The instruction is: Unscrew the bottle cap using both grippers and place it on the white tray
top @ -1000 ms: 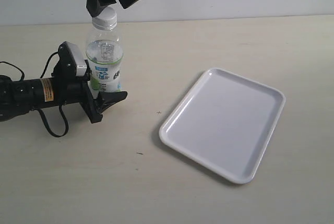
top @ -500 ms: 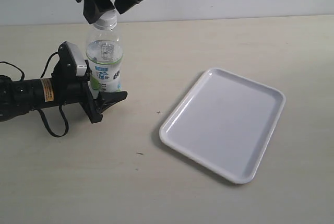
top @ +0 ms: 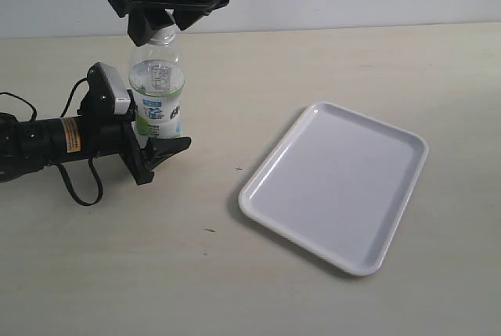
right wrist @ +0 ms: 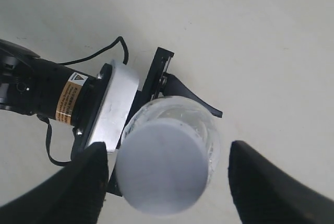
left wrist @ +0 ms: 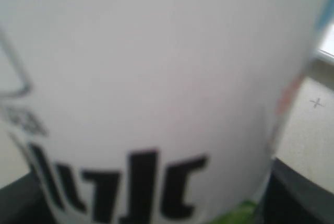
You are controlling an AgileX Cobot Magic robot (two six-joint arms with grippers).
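"Now that the right gripper [top: 162, 29] has come down over the last second, how much of the cap [top: 163, 36] can you see from the side?"

"Hardly any. A second ago the whole white cap stood clear under the black fingers; now only its lower edge peeks out. The bottle [top: 156, 89] hasn't shifted. It stands upright at about 10 o'clock on the table [top: 235, 273], and the left gripper [top: 156, 146] reaches in from 9 o'clock, clamped on its lower half."

"So the cap is still on?"

"Yes, still on the neck. I'd judge the descent is about done and closing on the cap is the step due next. I see no sign that twisting has begun."

"Is the right gripper closed, then?"

"The side view can't settle that, but the right wrist camera does. It looks straight down on the cap's round top, with the fingers [right wrist: 86, 187] spread apart on either side and a gap showing beside the cap. The left wrist camera gives mostly the blurred label [left wrist: 156, 78] filling the picture, with dark jaws at its edges, which fits a firm hold."

"And the tray [top: 337, 187]?"

"Nothing lies on it. It sits well apart, toward 4 o'clock from the bottle, and only the side view shows it whole."
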